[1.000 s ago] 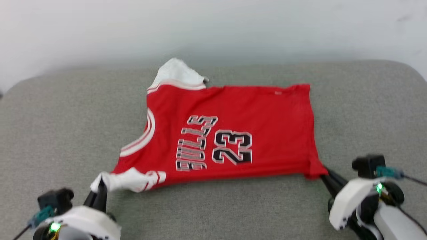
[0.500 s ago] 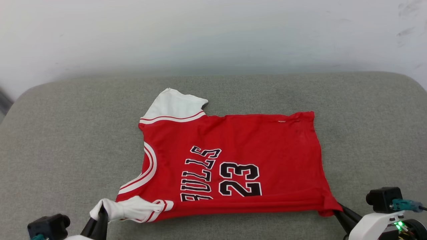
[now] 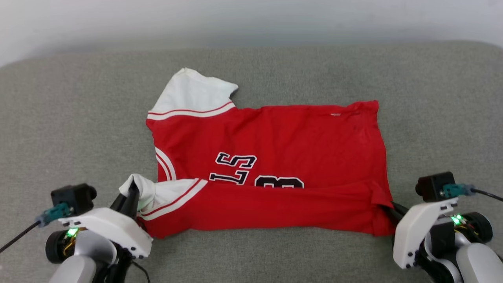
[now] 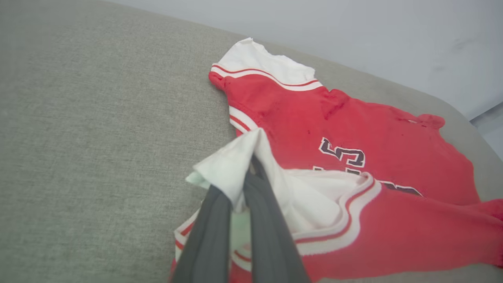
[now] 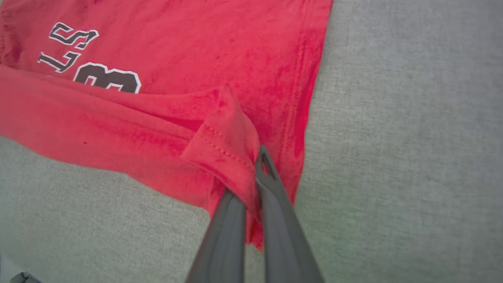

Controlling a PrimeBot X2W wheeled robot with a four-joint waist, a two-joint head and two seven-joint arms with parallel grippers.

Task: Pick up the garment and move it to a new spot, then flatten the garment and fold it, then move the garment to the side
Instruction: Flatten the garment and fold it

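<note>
Garment (image 3: 294,129), spread on cushion (image 3: 59,118), is gripped at near sleeve by left hand (image 3: 133,189) and at hem corner by right hand (image 3: 391,207); fold is judged half-made, side move left.

The garment (image 3: 298,133) is bright red. Its sleeve (image 3: 192,92) at eleven o'clock of the red body is white, edged with a white band carrying one thin red stripe. The sleeve (image 4: 314,196) at seven o'clock is white with the same red-and-white trim. The neck trim (image 3: 165,163) at nine o'clock is striped white and red. The lettering (image 3: 235,160) and the number (image 3: 279,182) are black with white outlines. The cushion (image 3: 78,118) beneath is a flecked grey-green weave and the wall (image 3: 251,15) is pale grey-white. The left gripper (image 3: 133,189) and right gripper (image 5: 257,169) have dark grey fingers (image 4: 271,236), white shells (image 3: 106,228), green lights (image 3: 71,232) and teal plugs (image 3: 53,214).
</note>
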